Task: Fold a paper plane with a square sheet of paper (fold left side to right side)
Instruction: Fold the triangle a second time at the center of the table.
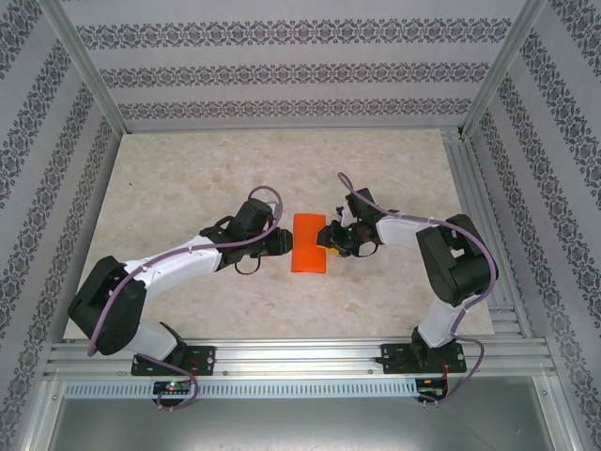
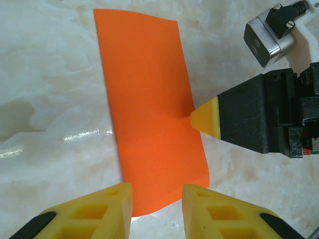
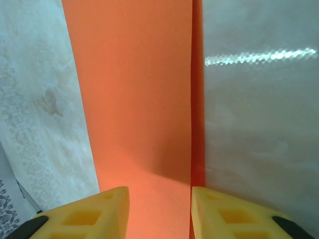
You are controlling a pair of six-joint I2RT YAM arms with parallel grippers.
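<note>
From the near edge of the desk (image 1: 169, 310) our two arms reached in toward its middle. There the paper plane (image 1: 311, 243) lay flat, so far only an orange sheet doubled into a rectangle, with no nose or wings. Our left hand (image 2: 157, 194) sat at its left side, yellow fingers (image 2: 112, 201) parted with the paper's border in the gap, gripping nothing. Our right hand (image 3: 159, 194) met the opposite side, one tip touching that edge. Its fingers also stood apart over the paper, clamping nothing. In the right wrist view a darker strip ran along one long edge, and we could not tell whether it was lower layer or shadow. We judged the step to be setting the left-to-right fold. To do it well, we would pin one side, match both layers' edges out to the far corners, and press along the crease without dragging the sheet over the glossy desk.
</note>
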